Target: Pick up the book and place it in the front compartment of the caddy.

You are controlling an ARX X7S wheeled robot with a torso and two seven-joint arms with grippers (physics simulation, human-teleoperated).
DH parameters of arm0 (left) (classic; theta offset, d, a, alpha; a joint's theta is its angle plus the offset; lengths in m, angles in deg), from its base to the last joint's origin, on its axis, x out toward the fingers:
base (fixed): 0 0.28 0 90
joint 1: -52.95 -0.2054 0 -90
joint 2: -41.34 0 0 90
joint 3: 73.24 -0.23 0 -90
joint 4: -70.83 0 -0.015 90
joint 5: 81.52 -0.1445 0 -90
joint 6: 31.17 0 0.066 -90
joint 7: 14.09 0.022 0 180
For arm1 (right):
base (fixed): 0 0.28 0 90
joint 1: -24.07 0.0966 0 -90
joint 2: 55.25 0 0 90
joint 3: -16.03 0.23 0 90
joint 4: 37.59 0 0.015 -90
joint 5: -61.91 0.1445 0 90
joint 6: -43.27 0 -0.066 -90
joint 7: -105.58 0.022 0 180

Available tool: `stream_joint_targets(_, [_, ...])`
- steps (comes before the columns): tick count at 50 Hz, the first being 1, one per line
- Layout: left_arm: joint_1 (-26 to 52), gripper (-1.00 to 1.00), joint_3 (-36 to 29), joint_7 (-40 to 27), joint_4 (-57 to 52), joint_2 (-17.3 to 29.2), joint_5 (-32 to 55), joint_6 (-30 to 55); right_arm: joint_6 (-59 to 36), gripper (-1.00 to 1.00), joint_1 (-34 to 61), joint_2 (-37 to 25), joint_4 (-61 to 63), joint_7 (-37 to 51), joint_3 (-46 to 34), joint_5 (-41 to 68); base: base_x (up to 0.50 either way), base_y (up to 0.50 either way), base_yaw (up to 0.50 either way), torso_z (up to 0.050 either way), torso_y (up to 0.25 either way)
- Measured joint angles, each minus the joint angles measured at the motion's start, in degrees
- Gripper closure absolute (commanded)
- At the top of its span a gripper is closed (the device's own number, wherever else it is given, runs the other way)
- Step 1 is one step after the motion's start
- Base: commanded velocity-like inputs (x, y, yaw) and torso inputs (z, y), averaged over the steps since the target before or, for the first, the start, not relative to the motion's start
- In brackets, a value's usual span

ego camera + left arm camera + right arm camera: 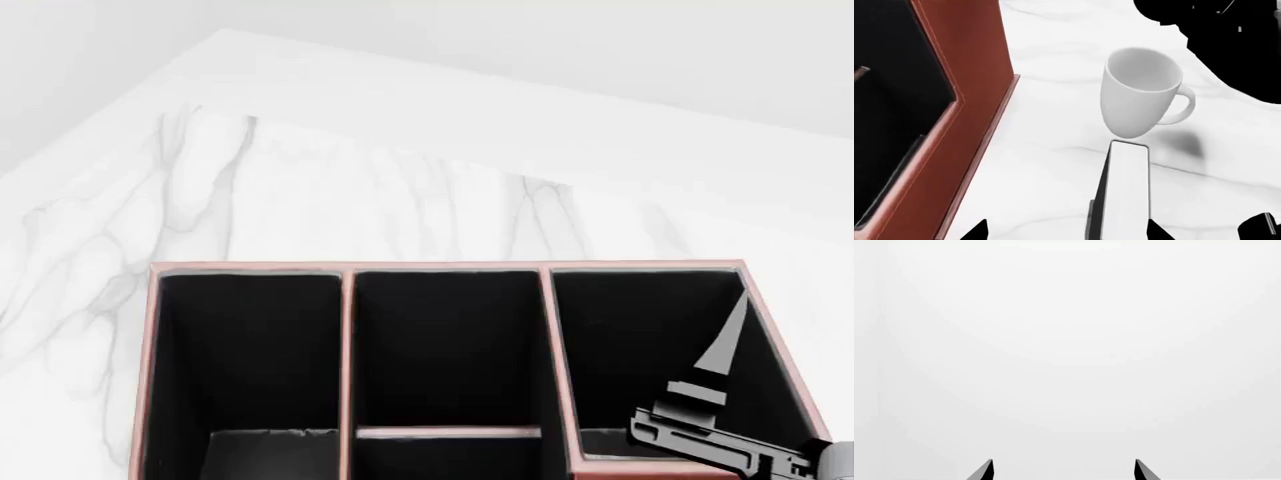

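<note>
The thin black book with white page edges [1124,192] stands between the left tool [1066,231]'s spread tips, beside the reddish-brown leather-look caddy [964,125]; contact cannot be told. It should be centred before closing.

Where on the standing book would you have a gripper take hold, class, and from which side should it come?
Grip the book across its thin width near the top edge, one finger on each flat cover, coming down from above. It stands upright and thin on the marble, so the covers offer broad parallel faces. The left gripper already straddles it; whether it is clamped cannot be told. Mind the mug just behind.
</note>
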Motion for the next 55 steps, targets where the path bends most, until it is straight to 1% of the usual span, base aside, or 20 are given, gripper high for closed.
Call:
stream_joint_targets(18, [2.3,-1.00,-4.9,4.4,1.9,-0.6,-2.2,-1.5,0.1,-1.00,0.0,-0.4,0.0,0.2,-0.1,0.5,0.00,0.00,0.00,0.000,0.000])
stream_joint_targets(55, [4.9,-1.00,-14.7,10.8,10.2,-2.2,-10.7,-7.0,0.3,-1.00,-0.3,-1.2,0.5,0.8,-0.4,0.9,0.00,0.00,0.00,0.000,0.000])
